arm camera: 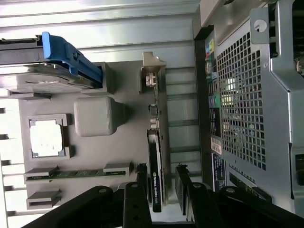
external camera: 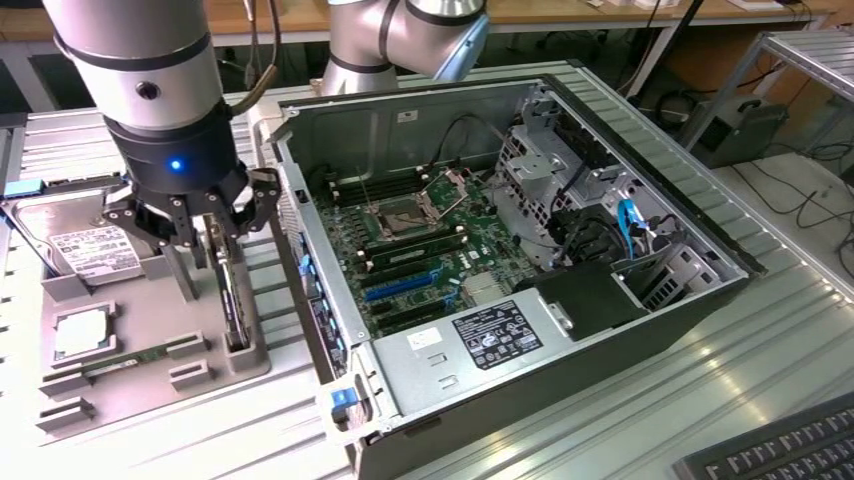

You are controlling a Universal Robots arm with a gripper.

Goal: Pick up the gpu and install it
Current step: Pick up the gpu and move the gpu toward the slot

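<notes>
The gpu (external camera: 235, 305) stands on edge in a slot of the grey tray (external camera: 147, 385), at the exterior view's left beside the open computer case (external camera: 441, 400). Seen from the wrist, the gpu (arm camera: 156, 142) is a thin dark card with its silvery end bracket (arm camera: 153, 71) at the far end. My gripper (external camera: 207, 272) hangs right over the card. It is open (arm camera: 160, 170), with one finger on each side of the card; one finger (arm camera: 141, 178) is close to one face, and the other finger (arm camera: 183, 183) stands a little off the other face.
On the same tray lie a silver hard drive (external camera: 91, 250) with a blue carrier (arm camera: 71, 57), a processor (arm camera: 46, 137) and a green memory stick (arm camera: 71, 173). The case's motherboard (external camera: 414, 240) faces up. A keyboard (external camera: 787, 450) sits at the exterior view's lower right.
</notes>
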